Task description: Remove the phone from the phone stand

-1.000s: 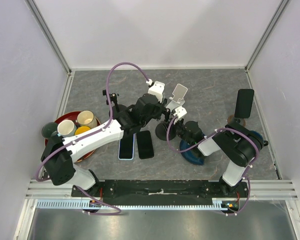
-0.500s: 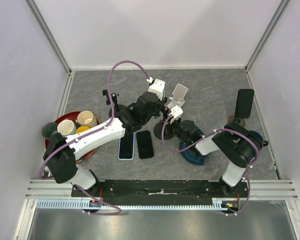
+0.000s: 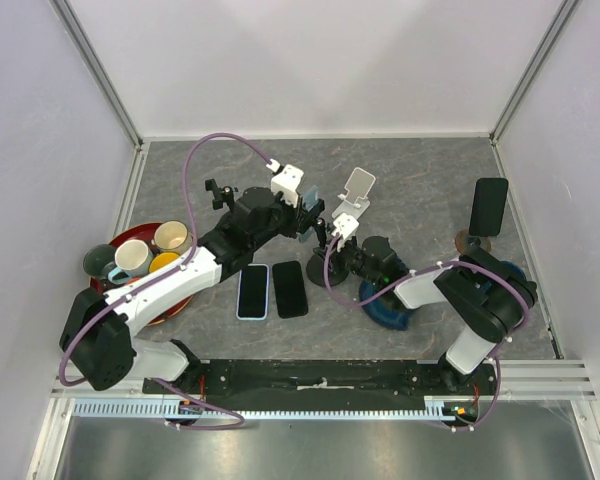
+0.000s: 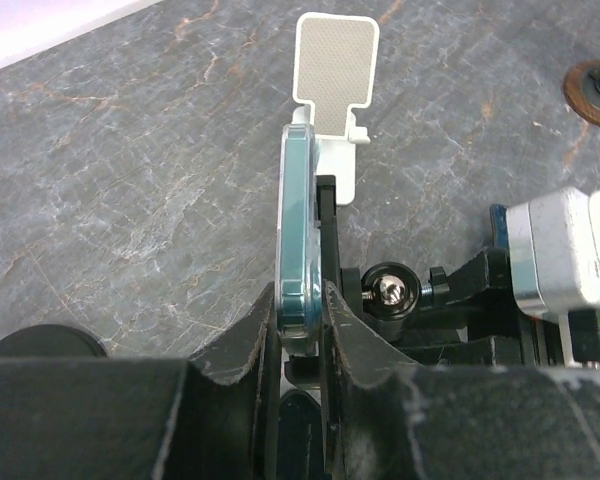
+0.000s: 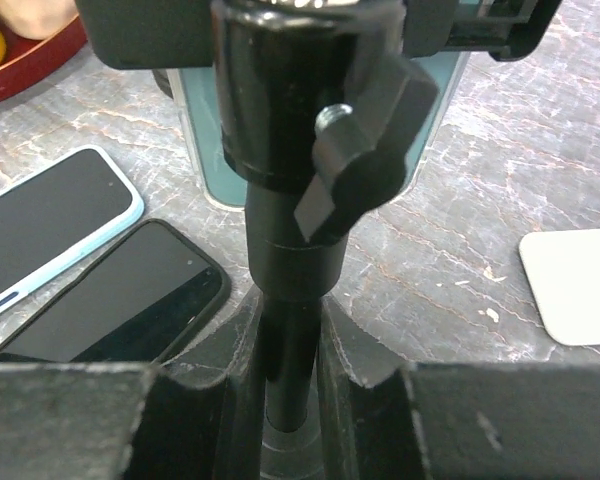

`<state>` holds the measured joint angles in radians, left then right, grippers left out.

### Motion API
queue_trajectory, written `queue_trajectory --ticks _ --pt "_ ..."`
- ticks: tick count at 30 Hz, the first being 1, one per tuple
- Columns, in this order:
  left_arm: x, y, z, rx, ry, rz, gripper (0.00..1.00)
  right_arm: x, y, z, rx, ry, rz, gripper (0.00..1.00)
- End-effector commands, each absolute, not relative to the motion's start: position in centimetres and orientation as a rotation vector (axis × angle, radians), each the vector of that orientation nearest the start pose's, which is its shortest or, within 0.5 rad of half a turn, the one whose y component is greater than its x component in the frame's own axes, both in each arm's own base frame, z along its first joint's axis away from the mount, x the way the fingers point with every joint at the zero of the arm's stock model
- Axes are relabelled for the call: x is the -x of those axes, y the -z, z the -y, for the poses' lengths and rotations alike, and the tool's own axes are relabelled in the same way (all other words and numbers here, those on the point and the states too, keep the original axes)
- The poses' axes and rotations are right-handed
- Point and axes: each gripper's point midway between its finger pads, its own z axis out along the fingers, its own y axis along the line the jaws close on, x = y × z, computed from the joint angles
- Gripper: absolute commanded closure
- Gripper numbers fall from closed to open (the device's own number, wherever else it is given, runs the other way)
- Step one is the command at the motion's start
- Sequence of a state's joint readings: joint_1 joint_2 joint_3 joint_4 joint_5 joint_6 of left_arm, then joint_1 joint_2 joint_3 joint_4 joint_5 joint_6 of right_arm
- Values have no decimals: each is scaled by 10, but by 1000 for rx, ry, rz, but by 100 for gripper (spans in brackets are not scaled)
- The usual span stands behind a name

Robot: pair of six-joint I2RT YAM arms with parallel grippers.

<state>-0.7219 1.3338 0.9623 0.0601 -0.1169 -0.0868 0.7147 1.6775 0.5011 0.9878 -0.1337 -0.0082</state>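
Observation:
A teal-cased phone [image 4: 299,230] stands on edge between my left gripper's fingers [image 4: 263,325], its back close against the black stand's holder [image 4: 326,235]. My left gripper [image 4: 300,312] is shut on the phone's lower end; from above it [image 3: 306,197] sits just left of the black phone stand [image 3: 325,238]. My right gripper [image 5: 285,325] is shut on the stand's black pole [image 5: 286,290], low near its base, and shows in the top view [image 3: 333,245]. The teal phone [image 5: 202,130] shows behind the stand's head.
Two phones lie flat in front: a light-blue-cased one [image 3: 252,291] and a black one [image 3: 291,289]. A white stand [image 3: 358,189] is behind. A black phone on another stand [image 3: 489,206] is far right. A red tray of cups [image 3: 130,240] is left. A blue object [image 3: 383,310] lies under the right arm.
My left arm has moved its wrist slightly left, with the teal phone in its grip. My right gripper has stayed shut on the stand's pole, shifted slightly left.

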Motion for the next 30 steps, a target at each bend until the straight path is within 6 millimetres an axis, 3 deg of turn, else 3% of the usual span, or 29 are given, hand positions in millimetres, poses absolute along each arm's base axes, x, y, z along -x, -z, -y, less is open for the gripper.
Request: queue_trajectory --ticks 1,5,11,13,14,16,17,22,28,30 --pt "-348 -278 265 -585 452 -1606 98 -282 -84 -321 918 -767 -1603 100" --pt "-334 -282 276 -615 556 -1584 98 -284 -84 -318 896 -768 -1608 100" --pt "-314 -270 290 -623 627 -1615 98 -283 -90 -318 881 -781 -1603 100" --pt "-303 -269 298 -617 632 -1615 98 -281 -97 -319 864 -803 -1591 90" --pt "-299 -269 301 -619 627 -1614 98 -280 -100 -319 852 -816 -1593 75" --pt "-289 -267 307 -612 596 -1617 98 -275 -109 -320 833 -854 -1598 63" --pt "-287 -267 309 -605 585 -1618 98 -273 -111 -319 827 -864 -1602 52" --pt "-274 -266 314 -554 580 -1625 98 -270 -134 -313 780 -872 -1607 29" --pt "-267 -261 320 -568 595 -1632 98 -281 -155 -298 727 -763 -1648 28" --pt "-263 -259 323 -584 602 -1634 98 -284 -154 -292 739 -710 -1683 28"
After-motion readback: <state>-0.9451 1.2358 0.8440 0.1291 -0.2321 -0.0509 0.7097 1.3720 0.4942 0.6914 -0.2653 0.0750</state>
